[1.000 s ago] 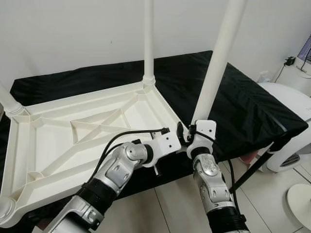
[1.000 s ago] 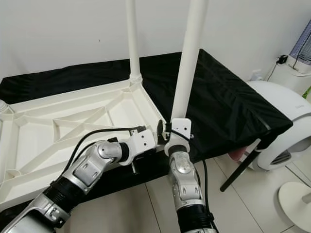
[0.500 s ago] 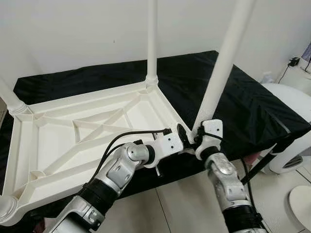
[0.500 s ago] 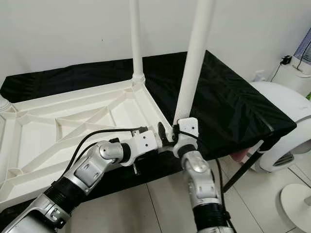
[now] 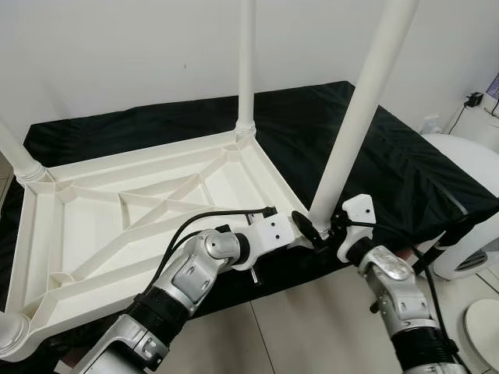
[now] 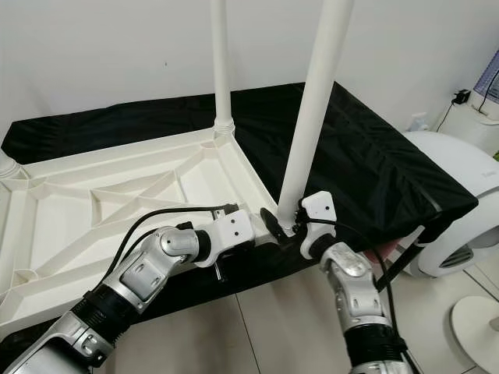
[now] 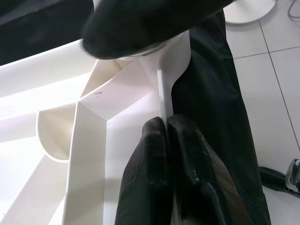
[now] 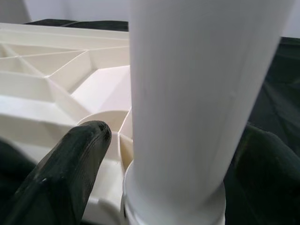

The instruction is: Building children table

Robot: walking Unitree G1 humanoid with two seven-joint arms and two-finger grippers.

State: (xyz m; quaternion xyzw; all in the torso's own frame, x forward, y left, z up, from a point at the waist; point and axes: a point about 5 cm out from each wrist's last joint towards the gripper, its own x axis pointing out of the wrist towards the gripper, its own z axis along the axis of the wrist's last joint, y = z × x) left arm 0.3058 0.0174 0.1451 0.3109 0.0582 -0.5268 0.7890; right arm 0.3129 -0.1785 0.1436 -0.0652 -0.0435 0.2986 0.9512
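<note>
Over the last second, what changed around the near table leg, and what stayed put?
The right gripper swung from beneath the near table leg out to the robot's right; its fingers now straddle the leg's base. The leg still leans about as much as before. The left gripper stayed pinched on the upturned tabletop's rim; the far leg kept its place.

The right end effector [image 5: 318, 231] has swung rightward and tilted, its silver arm [image 5: 398, 300] now leaning in from the right; the tall white plastic table leg [image 5: 355, 128] still leans.

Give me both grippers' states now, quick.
Left gripper: shut on the tabletop rim.
Right gripper: open around the table leg, fingers either side.
</note>
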